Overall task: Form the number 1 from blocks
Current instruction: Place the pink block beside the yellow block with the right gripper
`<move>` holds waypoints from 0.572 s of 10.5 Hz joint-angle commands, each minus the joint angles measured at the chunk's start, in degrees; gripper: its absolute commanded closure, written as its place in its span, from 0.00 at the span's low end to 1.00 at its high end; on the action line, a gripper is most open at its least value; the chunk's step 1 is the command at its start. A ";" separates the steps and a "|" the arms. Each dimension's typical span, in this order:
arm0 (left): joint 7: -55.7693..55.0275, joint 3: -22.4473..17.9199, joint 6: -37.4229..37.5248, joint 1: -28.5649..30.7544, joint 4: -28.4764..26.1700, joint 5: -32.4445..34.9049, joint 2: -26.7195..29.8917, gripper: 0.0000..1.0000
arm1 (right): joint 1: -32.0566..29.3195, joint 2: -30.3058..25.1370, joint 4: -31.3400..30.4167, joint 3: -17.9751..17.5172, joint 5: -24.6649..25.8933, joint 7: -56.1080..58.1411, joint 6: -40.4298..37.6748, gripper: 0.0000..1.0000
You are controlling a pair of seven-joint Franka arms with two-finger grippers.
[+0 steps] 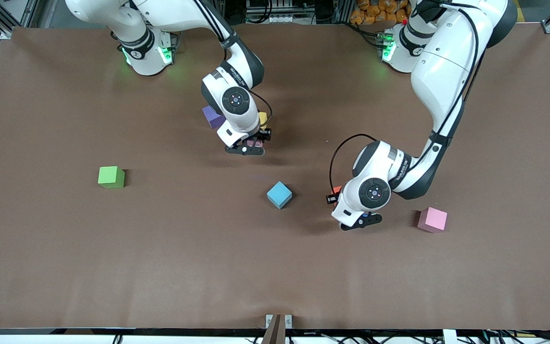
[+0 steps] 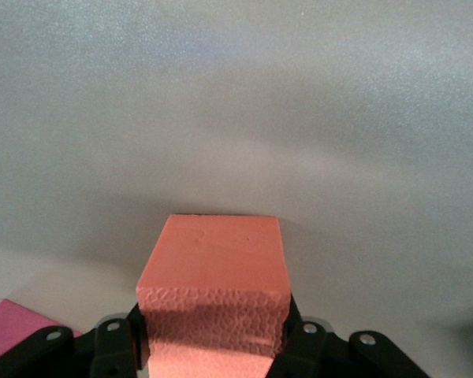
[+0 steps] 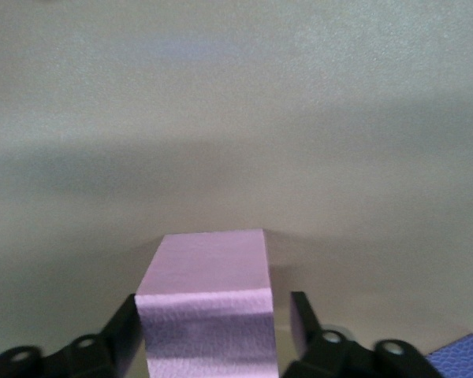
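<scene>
While the left gripper [image 2: 213, 346] clamps a matte, pebbled foam red block [image 2: 213, 276], the right gripper [image 3: 213, 331] stands parted around a light pink block [image 3: 206, 307], one finger [image 3: 303, 319] clear, beside the purple block [image 1: 213, 117].

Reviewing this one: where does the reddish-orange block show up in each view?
Front view: reddish-orange block, only a sliver showing beside the left arm's wrist.
Left wrist view: in the foreground, clamped in the jaws of the left gripper.
Right wrist view: not in it.
Shared landmark: the pink block, also at the edge of the left wrist view.
</scene>
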State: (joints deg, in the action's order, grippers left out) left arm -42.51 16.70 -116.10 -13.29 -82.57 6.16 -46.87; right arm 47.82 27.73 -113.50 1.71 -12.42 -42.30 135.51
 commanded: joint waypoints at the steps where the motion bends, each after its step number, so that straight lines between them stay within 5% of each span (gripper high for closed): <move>1: -1.53 -0.09 0.17 -0.77 -0.48 0.44 0.47 1.00 | -0.09 -2.32 -0.67 0.22 0.81 -1.29 -0.07 0.00; 6: -4.76 2.71 0.17 -1.03 -6.00 0.52 5.72 1.00 | -9.73 -13.82 -1.19 0.22 6.35 11.40 -14.02 0.00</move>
State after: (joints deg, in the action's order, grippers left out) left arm -44.39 18.02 -116.04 -13.79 -83.52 6.16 -46.04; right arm 41.46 18.76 -112.70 2.44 -7.36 -36.05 124.73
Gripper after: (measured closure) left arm 0.392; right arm 0.000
